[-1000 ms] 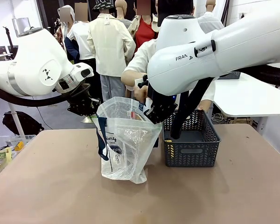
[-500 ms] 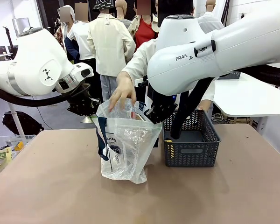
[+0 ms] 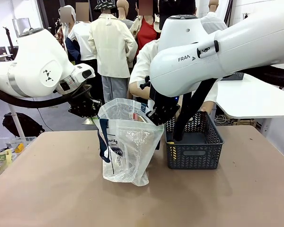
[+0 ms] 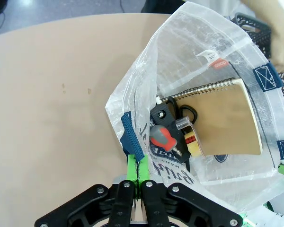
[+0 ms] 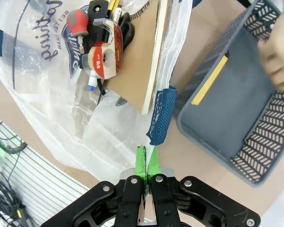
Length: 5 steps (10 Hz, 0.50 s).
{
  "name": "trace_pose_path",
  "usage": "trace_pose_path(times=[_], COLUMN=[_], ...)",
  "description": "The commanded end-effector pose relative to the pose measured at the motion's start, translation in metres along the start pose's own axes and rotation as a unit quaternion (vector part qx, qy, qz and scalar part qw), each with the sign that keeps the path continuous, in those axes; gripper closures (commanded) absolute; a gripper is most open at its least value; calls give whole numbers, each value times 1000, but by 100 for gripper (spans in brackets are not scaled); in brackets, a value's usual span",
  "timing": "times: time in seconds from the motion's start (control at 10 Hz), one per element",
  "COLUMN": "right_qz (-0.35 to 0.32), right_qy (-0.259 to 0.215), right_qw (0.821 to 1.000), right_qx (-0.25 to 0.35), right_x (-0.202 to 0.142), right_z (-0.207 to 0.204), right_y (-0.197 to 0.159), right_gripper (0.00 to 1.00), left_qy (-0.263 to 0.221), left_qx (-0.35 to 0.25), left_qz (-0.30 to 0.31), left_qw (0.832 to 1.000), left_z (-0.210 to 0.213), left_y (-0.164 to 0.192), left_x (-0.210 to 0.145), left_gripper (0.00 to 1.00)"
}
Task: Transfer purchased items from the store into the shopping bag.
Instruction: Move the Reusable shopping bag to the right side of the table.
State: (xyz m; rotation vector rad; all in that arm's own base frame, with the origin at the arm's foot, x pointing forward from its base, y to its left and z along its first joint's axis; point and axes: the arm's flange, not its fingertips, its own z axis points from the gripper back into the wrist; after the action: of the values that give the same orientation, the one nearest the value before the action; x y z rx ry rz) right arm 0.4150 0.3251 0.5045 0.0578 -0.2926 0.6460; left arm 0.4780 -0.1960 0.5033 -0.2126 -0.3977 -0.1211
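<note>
The translucent shopping bag [image 3: 128, 151] stands open mid-table, held at both rims. My left gripper [image 3: 91, 111] is shut on its left rim beside a navy strap [image 4: 132, 137]. My right gripper [image 3: 157, 116] is shut on the right rim below the other strap [image 5: 161, 116]. Inside the bag [image 4: 180, 52] lie a brown spiral notebook [image 4: 227, 118], a red-handled screwdriver [image 4: 163, 139], a tape roll [image 5: 102, 59] and black scissors [image 4: 182, 111]. The dark grey basket [image 3: 194, 158] sits right of the bag, holding a yellow item [image 5: 209, 79]. A person's hand [image 5: 279, 59] reaches into the basket [image 5: 265, 137].
A clear bin [image 3: 4, 146] with packets sits off the table's left edge. The person's forearm [image 3: 137, 85] is behind the bag at the far side. A white table [image 3: 251, 99] stands behind on the right. Bare tabletop spreads in front of the bag.
The person's hand, over the bag's mouth half a second ago, has drawn back and now is at the basket. Both grippers keep the bag open, unmoved.
</note>
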Motion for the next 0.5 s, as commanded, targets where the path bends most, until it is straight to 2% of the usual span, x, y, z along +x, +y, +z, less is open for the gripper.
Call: trace_pose_path(times=[0.0,0.4], right_qz=[-3,-3], right_qy=[-1,-1], right_qw=[1000,1000], right_qx=[-1,-1], right_x=[0,0], right_z=[1,1], right_y=[-2,-2], right_gripper=[100,100], left_qy=[-1,-1], left_qx=[0,0], left_qz=[1,1], left_qw=[1000,1000], left_z=[1,1], left_y=[1,1], left_x=[1,1], left_gripper=[100,100])
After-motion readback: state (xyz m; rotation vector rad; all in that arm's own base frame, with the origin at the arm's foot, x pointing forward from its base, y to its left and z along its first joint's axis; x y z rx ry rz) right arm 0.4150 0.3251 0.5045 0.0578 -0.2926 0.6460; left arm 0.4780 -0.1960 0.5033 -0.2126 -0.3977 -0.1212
